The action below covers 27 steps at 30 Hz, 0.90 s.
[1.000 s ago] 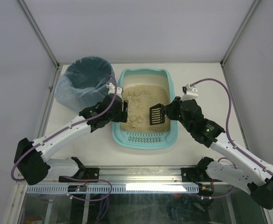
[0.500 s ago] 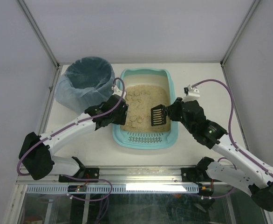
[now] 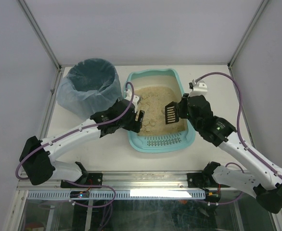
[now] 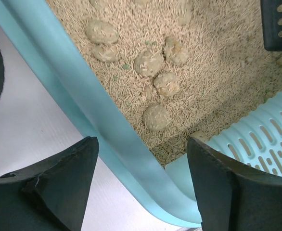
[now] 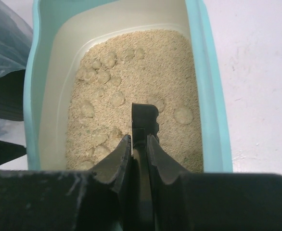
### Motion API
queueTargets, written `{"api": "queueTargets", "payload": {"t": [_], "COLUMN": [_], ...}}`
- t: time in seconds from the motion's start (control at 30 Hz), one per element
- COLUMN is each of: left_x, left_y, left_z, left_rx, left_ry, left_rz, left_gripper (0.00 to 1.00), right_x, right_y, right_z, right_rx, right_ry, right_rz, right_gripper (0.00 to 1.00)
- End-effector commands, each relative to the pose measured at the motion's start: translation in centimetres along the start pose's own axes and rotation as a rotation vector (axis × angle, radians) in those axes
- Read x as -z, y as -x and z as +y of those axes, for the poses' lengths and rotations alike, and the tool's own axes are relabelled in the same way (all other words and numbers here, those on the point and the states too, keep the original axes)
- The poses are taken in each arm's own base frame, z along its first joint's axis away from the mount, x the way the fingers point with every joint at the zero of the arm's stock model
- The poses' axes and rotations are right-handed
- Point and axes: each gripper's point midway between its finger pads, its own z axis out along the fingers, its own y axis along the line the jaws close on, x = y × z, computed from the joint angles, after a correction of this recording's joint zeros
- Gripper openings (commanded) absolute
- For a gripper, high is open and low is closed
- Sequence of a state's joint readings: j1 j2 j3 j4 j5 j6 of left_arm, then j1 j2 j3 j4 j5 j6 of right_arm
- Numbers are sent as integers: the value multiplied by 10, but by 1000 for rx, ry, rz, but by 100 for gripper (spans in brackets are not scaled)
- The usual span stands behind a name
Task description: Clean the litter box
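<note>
Left tool (image 4: 142,166) gapes astride the litter box (image 3: 153,73) rim; right tool (image 5: 138,144) clamps scoop (image 5: 145,113).

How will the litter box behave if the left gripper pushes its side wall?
The litter box probably slides rather than tips: it is wide, low and flat on the table. Its thin wall may flex. The litter likely makes it heavy.

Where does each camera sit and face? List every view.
Top external: above, behind the robot, looking down on light teal rectangular plastic litter box; both arms show.
Left wrist: looks down on the box's rim; open left tool shows.
Right wrist: looks along the litter; right tool shut on black slotted plastic scoop.
Wrist views share the scoop.
</note>
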<state>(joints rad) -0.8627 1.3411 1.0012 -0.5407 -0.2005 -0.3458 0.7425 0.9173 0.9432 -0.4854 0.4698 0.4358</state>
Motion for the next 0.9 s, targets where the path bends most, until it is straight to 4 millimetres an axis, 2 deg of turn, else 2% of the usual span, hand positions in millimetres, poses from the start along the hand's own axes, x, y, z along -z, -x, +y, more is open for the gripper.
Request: {"api": "queueTargets", "payload": {"t": [0.0,0.13,0.23,0.27,0.4,0.6,0.7,0.87], "left_x": [30,46,53,55,54,36,32,29], "left_y": [50,66,74,76,79,67,69,66], "left_z": [6,24,32,33,30,22,24,31], "left_rx": [40,77,96,95,81,41,39,61], "left_ry": [-3,52,84,87,68,30,51,74], "left_rz": [-206,-279,-317,-329,-349,-284,-277,-275], "left_gripper": [79,88,98,99,99,99,93,89], "right_x": [2,-5,-18,-23,-47,-75,-86,-102], "right_y": [39,54,59,58,53,52,50,36], "right_z": [0,0,3,3,5,2,-1,-7], "right_rx": [108,190,261,284,371,474,527,593], "right_ry": [-24,-77,-117,-129,-185,-273,-326,-378], "right_rz": [-64,-37,9,28,95,156,188,248], "right_gripper": [0,0,0,0,0,0,0,0]}}
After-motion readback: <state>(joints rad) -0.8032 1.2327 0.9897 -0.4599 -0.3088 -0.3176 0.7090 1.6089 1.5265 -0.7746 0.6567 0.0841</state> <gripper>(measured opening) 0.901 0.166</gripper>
